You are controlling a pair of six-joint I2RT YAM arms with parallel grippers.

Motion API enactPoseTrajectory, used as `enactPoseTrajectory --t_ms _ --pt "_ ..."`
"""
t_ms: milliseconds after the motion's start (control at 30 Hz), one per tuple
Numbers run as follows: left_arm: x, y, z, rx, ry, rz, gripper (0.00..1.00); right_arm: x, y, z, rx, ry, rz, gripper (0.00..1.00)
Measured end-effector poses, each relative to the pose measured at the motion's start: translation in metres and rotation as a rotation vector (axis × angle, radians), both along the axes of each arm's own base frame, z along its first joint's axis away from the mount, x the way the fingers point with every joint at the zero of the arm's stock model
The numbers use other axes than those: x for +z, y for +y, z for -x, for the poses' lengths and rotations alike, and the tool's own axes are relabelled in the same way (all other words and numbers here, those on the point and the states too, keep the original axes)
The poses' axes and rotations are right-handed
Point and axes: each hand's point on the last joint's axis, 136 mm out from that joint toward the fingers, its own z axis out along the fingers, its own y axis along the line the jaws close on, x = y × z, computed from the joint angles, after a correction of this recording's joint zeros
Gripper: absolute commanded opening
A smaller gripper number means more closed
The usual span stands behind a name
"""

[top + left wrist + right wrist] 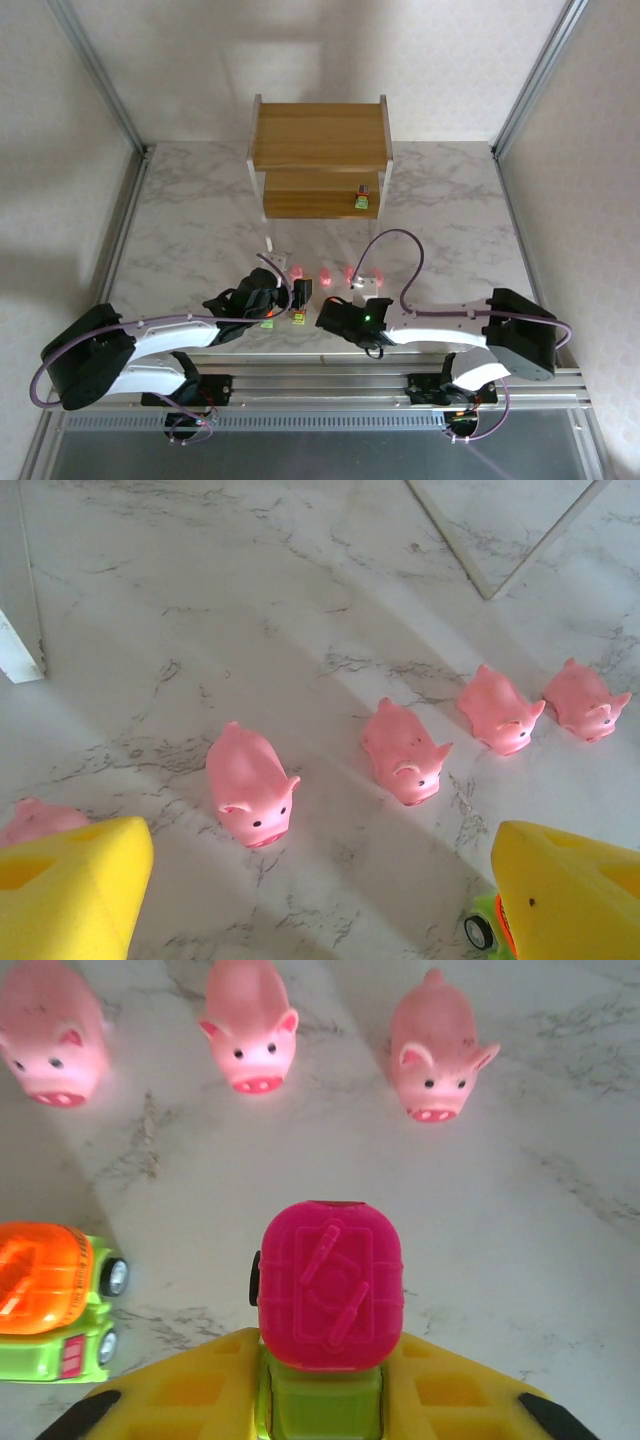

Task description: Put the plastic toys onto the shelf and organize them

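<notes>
While the marble table [450, 220] is bearing everything, the two-tier wooden shelf [320, 140] is standing at its far edge, and one green-based toy [362, 199] is sitting at the right end of its lower tier. Near the front edge, the left gripper [320, 905] is hovering low with its yellow fingers [70, 890] spread wide and grasping nothing, looking over a row of pink pigs [252, 785] that are standing on the marble, each apart from the next. Just beside it, the right gripper [320, 1400] is clamping the green base of a magenta-topped truck [330, 1295]. An orange-topped truck [45, 1295] is sitting on the table just to the left of the held one in the right wrist view, and three of the pigs are facing that camera from beyond both trucks.
</notes>
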Motion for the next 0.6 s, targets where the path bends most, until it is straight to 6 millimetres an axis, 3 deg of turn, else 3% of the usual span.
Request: enactPoseTrajectory --t_ms 600 --pt "0.009 0.003 -0.003 0.024 -0.029 0.011 0.88 0.067 0.005 -0.017 0.036 -0.115 -0.003 0.19"
